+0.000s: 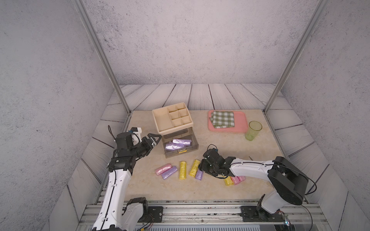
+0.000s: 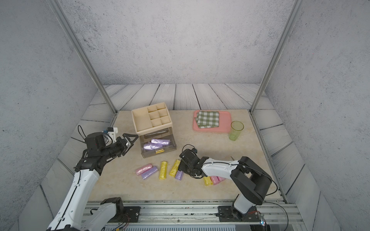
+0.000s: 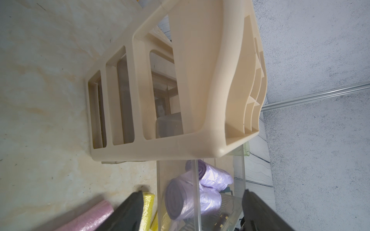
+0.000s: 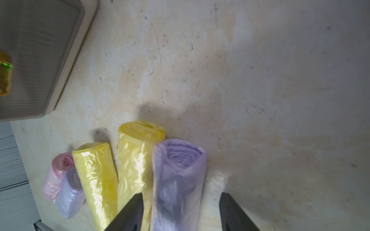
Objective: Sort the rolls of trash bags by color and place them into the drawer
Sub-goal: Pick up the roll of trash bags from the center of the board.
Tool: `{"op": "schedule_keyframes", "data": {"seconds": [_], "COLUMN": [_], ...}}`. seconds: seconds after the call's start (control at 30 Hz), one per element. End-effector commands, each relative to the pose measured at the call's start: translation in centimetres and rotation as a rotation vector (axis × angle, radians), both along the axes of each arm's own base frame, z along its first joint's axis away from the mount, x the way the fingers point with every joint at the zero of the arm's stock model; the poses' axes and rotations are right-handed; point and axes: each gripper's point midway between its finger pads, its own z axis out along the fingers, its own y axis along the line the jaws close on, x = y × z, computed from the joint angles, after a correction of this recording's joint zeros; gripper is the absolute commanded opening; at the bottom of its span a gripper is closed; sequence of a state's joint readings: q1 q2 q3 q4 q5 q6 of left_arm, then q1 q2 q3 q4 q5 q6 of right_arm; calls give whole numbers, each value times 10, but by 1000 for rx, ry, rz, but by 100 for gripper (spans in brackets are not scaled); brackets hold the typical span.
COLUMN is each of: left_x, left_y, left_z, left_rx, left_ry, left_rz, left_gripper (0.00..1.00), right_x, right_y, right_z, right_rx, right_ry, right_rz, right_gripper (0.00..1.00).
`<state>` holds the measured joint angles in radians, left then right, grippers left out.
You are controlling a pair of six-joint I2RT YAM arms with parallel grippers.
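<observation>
The right fingers point(image 4: 132, 214) straddled, spread, a purple roll point(image 4: 178, 180) on the near bench point(image 1: 220, 144), likely bound for the purple rolls point(image 1: 181, 142) in the open drawer point(image 1: 195, 144). The left fingers point(image 3: 128, 212) hung spread at its left.

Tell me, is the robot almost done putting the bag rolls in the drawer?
Not nearly. Done: two purple rolls lie in the open drawer. In hand: the right claw straddles another purple roll on the table, open, not gripping yet; the left claw hovers open beside the drawer. Left: eight rolls on the table, counting that one: three yellow, three pink, two purple.
</observation>
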<state>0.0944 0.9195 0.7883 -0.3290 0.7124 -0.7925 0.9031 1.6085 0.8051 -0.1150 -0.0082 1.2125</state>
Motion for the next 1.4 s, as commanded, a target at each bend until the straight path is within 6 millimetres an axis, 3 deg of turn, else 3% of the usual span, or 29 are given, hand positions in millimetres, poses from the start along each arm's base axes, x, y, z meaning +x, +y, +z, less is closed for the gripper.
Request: {"op": "schedule_keyframes", "data": {"seconds": [0.0,0.27,0.47,0.63,0.73,0.83,0.9,1.0,1.1,1.17,1.37], "left_x": [-2,-1,-1,-3,-3,-2,-2,0,1,0,-7], "left_y": [-1,-1,-1,-1,-1,-3,-2,-1,0,1,4], "left_z": [4,5,7,6,7,5,4,3,2,1,-6], "left_rx": [-10,-14,-14,-4,-3,-8,-3,0,1,10,46], "left_ry": [-28,-32,-36,-30,-29,-19,-14,-6,2,7,31], "left_rz": [-7,-4,-6,-8,-16,-27,-26,-17,-11,-7,2], "left_gripper": [84,84,84,84,84,84,84,84,84,84,84], "right_x": [2,-5,-10,-7,6,23,35,50,65,74,98], "right_y": [5,-8,-13,-22,-39,-59,-68,-67,-47,-26,39], "right_z": [-6,-23,-36,-24,10,69,119,186,243,265,294], "right_rx": [-7,-47,-45,-21,-57,-141,-224,-319,-379,-418,-465], "right_ry": [17,43,58,6,-114,-306,-464,-689,-861,-922,-1029], "right_rz": [-3,-23,-39,-51,-30,57,151,311,480,608,936], "right_gripper": [61,50,35,22,19,20,21,23,25,25,25]}}
